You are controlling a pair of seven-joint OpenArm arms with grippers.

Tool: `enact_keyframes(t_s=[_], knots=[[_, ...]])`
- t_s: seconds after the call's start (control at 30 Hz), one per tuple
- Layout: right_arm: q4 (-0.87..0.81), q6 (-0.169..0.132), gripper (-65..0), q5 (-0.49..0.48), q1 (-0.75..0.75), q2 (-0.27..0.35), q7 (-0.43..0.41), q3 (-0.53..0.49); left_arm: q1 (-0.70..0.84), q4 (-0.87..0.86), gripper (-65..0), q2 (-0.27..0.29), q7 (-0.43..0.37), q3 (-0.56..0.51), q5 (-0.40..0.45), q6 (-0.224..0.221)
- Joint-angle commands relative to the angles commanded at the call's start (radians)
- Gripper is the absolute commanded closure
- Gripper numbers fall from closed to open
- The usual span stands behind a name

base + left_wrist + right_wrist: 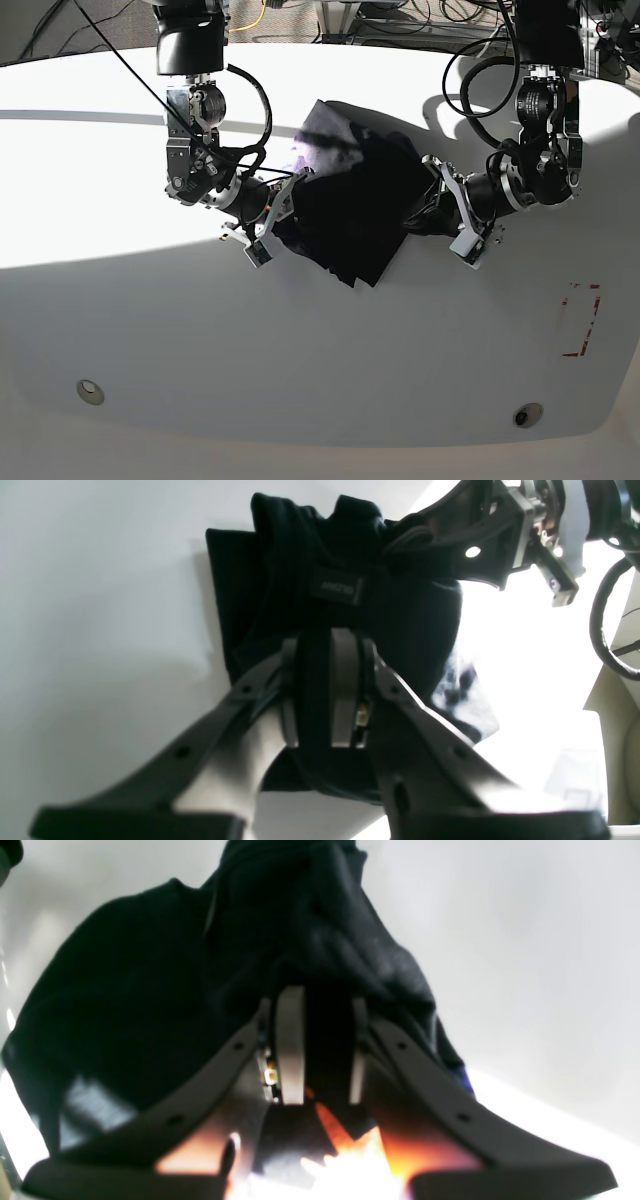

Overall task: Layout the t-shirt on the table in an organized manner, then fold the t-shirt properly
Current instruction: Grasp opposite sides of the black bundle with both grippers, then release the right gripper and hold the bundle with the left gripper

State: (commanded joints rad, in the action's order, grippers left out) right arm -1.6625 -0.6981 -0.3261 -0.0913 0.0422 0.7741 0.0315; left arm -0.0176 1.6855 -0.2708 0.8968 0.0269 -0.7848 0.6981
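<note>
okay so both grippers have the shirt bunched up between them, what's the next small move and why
Probably draw the two arms apart sideways. The left gripper and right gripper each pinch black cloth, yet the t-shirt lies crumpled between them, narrow and folded over itself on the table. Spreading the grips should stretch it flat before it is folded.

Loose cables (300, 12) on floor beyond far edge.

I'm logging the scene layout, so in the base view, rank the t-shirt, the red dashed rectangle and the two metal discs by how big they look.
1. t-shirt, by far the largest.
2. red dashed rectangle.
3. The metal discs, left and right, look about alike; no ranking between them.
</note>
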Motion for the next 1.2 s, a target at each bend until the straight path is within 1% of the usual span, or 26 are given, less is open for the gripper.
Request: enact_keyframes(t_s=[0.07, 0.13, 0.2, 0.3, 0.33, 0.37, 0.47, 0.5, 0.57, 0.6, 0.63, 0.7, 0.77, 0.8, 0.83, 0.93, 1.0, 1.03, 1.13, 1.17, 1.2], knots=[[-0.094, 0.000, -12.4, 0.000, 0.006, 0.000, 0.058, 0.000, -0.002, -0.006, -7.9, 0.005, -0.002, 0.000, 0.002, 0.000], [-0.150, 0.000, -12.4, 0.000, 0.012, 0.000, 0.097, 0.000, -0.003, -0.011, -7.8, 0.018, -0.005, 0.014, 0.006, 0.000], [-0.206, 0.000, -12.4, 0.002, 0.012, 0.000, 0.127, 0.000, -0.002, -0.018, -7.8, 0.038, -0.005, 0.060, 0.008, 0.000], [-0.272, 0.000, -12.4, 0.006, 0.020, 0.000, 0.186, 0.000, 0.005, -0.031, -8.1, 0.086, -0.005, 0.155, 0.008, -0.004], [-0.281, 0.000, -12.4, 0.006, 0.025, 0.000, 0.195, 0.000, 0.006, -0.032, -8.1, 0.092, -0.005, 0.169, 0.009, -0.030], [-0.295, 0.000, -12.4, 0.008, 0.035, 0.002, 0.209, 0.000, 0.014, -0.034, -8.1, 0.103, -0.005, 0.189, 0.014, -0.065], [-0.301, 0.000, -12.4, 0.009, 0.051, 0.005, 0.210, 0.000, 0.026, -0.034, -8.1, 0.110, -0.005, 0.192, 0.028, -0.090], [-0.299, 0.000, -12.4, 0.011, 0.055, 0.005, 0.210, 0.000, 0.026, -0.034, -8.1, 0.118, -0.005, 0.192, 0.031, -0.091], [-0.288, 0.000, -12.4, 0.011, 0.068, 0.006, 0.210, 0.000, 0.026, -0.032, -8.1, 0.158, -0.005, 0.181, 0.043, -0.110], [-0.279, 0.000, -12.4, 0.011, 0.069, 0.006, 0.207, 0.000, 0.026, -0.032, -8.1, 0.169, -0.005, 0.175, 0.051, -0.117], [-0.264, 0.000, -12.4, 0.011, 0.071, 0.008, 0.199, -0.002, 0.026, -0.032, -8.1, 0.186, -0.005, 0.163, 0.064, -0.136], [-0.236, 0.000, -12.4, 0.012, 0.074, 0.012, 0.176, -0.002, 0.026, -0.032, -8.1, 0.216, -0.005, 0.127, 0.101, -0.173], [-0.184, 0.000, -12.4, 0.032, 0.072, 0.029, 0.132, -0.005, 0.025, -0.037, -8.1, 0.253, -0.008, 0.092, 0.143, -0.197], [-0.163, 0.000, -12.4, 0.040, 0.071, 0.032, 0.114, -0.006, 0.023, -0.038, -8.1, 0.265, -0.014, 0.080, 0.161, -0.205], [-0.124, 0.000, -12.4, 0.055, 0.069, 0.032, 0.080, -0.006, 0.026, -0.046, -8.1, 0.288, -0.037, 0.055, 0.198, -0.211], [-0.015, 0.000, -12.4, 0.095, 0.061, 0.032, -0.023, -0.006, 0.034, -0.074, -8.1, 0.322, -0.101, 0.006, 0.262, -0.214], [0.058, 0.000, -12.4, 0.118, 0.041, 0.032, -0.086, -0.008, 0.043, -0.104, -8.1, 0.330, -0.132, -0.012, 0.296, -0.214], [0.124, 0.000, -12.0, 0.133, 0.029, 0.035, -0.138, -0.008, 0.048, -0.137, -8.1, 0.330, -0.144, -0.015, 0.318, -0.214], [0.262, 0.000, -11.9, 0.150, 0.006, 0.038, -0.235, -0.006, 0.038, -0.206, -8.1, 0.331, -0.161, -0.014, 0.350, -0.214], [0.296, 0.000, -11.9, 0.152, 0.000, 0.044, -0.265, -0.003, 0.034, -0.229, -8.1, 0.330, -0.166, -0.014, 0.356, -0.214], [0.350, 0.000, -11.7, 0.149, -0.006, 0.063, -0.313, -0.003, 0.021, -0.267, -8.1, 0.327, -0.176, -0.014, 0.367, -0.214]])
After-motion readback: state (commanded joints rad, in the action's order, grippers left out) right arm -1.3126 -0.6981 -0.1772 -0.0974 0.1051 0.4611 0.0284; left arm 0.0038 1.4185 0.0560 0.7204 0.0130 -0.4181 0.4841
